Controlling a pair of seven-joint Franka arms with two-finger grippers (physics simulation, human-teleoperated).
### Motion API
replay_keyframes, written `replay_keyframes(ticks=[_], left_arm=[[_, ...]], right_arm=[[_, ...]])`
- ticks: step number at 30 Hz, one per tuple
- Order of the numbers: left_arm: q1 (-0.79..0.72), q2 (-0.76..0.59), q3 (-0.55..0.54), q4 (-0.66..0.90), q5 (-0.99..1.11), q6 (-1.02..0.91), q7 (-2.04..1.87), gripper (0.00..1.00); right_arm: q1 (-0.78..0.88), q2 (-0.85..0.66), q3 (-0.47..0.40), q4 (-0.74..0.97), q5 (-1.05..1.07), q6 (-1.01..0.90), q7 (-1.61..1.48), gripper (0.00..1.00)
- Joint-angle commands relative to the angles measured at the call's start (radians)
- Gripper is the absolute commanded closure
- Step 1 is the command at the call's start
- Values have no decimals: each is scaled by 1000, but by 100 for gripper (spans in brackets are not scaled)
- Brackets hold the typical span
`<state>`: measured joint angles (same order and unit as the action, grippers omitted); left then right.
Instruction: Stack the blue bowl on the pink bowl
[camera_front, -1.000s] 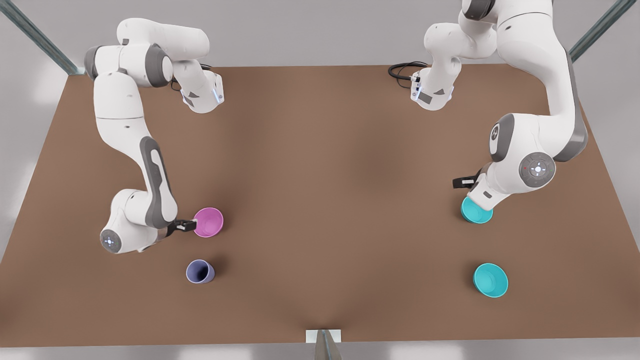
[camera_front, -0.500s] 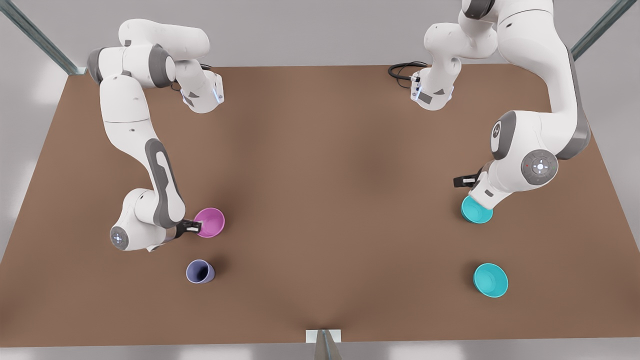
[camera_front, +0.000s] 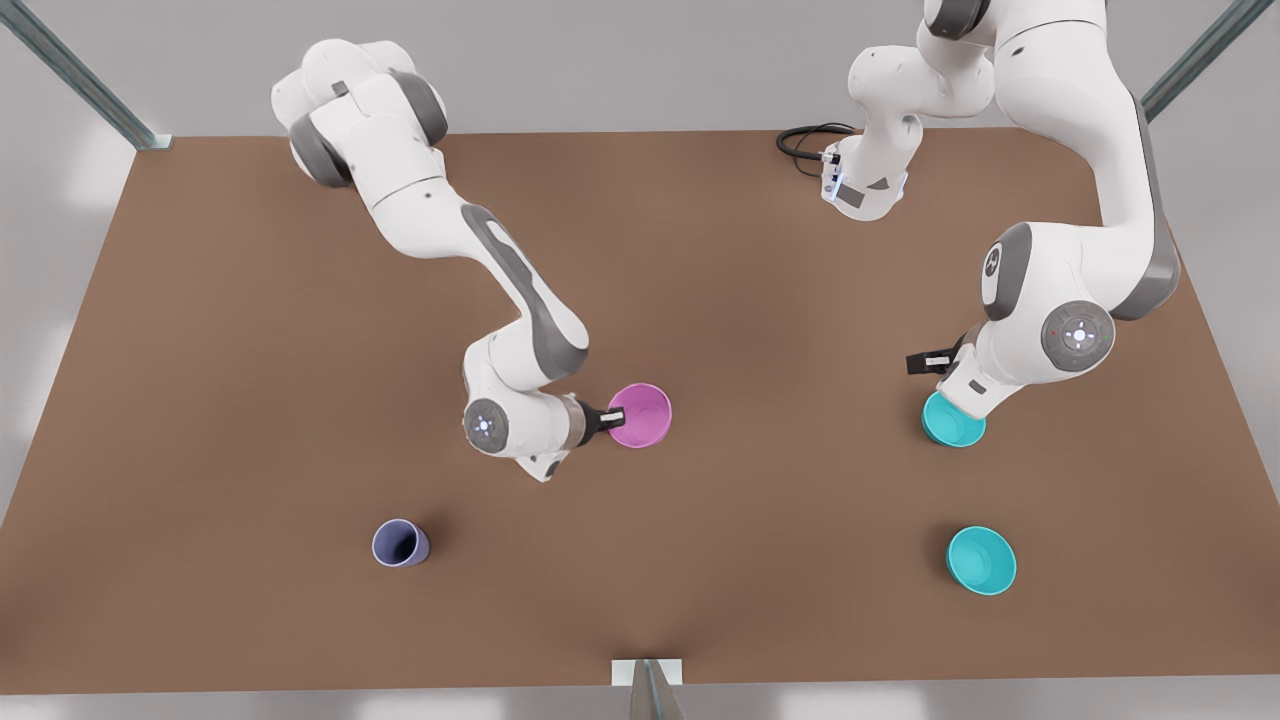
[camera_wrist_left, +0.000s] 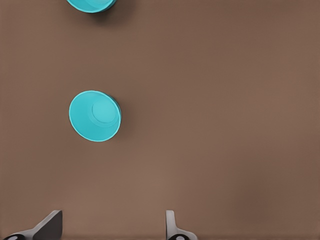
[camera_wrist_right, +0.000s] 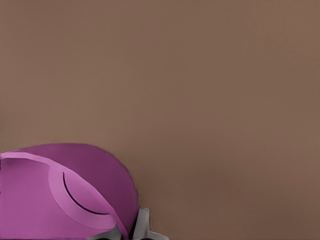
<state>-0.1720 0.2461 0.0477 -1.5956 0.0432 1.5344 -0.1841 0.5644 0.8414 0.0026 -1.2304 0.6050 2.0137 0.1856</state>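
Observation:
My right gripper (camera_front: 606, 420) is shut on the near rim of the pink bowl (camera_front: 642, 414), holding it over the middle of the table; in the right wrist view the pink bowl (camera_wrist_right: 60, 195) sits against the right gripper (camera_wrist_right: 131, 231). Two alike blue bowls lie at the front view's right. One blue bowl (camera_front: 955, 424) is partly hidden under the left arm's wrist; the other blue bowl (camera_front: 982, 560) sits nearer the front edge. My left gripper (camera_front: 930, 364) hovers open beside the first. The left wrist view shows a blue bowl (camera_wrist_left: 95, 116) beyond the open left gripper (camera_wrist_left: 110, 222).
A small periwinkle-purple cup (camera_front: 400, 543) stands at the front view's left near the front edge. A black cable (camera_front: 805, 140) coils at the back of the brown table (camera_front: 700, 260). A second blue bowl's edge (camera_wrist_left: 90, 4) shows farther off in the left wrist view.
The right arm has swung the pink bowl from the front view's left to the table's middle. The left arm has barely shifted above the blue bowl.

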Motion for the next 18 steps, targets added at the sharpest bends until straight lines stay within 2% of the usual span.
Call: replay_keyframes(ticks=[1, 4, 10, 11, 12, 14, 16, 18], left_arm=[[0, -2, 1, 2, -2, 0, -3, 0], [5, -2, 1, 58, -25, 0, -8, 0], [51, 4, 27, 66, -26, 38, 9, 0], [63, 30, 52, 52, -34, 92, 96, 0], [97, 44, 87, 22, -83, 144, 231, 0], [153, 133, 169, 17, -173, 257, 550, 0], [190, 160, 172, -63, -184, 397, 692, 0], [203, 171, 173, -118, -232, 420, 807, 0]], right_arm=[[38, 45, -4, 19, 4, 223, 555, 79], [80, 102, -18, 35, -2, 289, 572, 79], [94, 143, -27, 40, -13, 333, 566, 79], [92, 143, -27, 40, -13, 333, 566, 69], [94, 143, -27, 40, -10, 333, 568, 0], [94, 140, -27, 40, -8, 333, 566, 0], [88, 122, -27, 37, -1, 318, 569, 0], [14, 12, -26, 26, 6, 158, 572, 0]])
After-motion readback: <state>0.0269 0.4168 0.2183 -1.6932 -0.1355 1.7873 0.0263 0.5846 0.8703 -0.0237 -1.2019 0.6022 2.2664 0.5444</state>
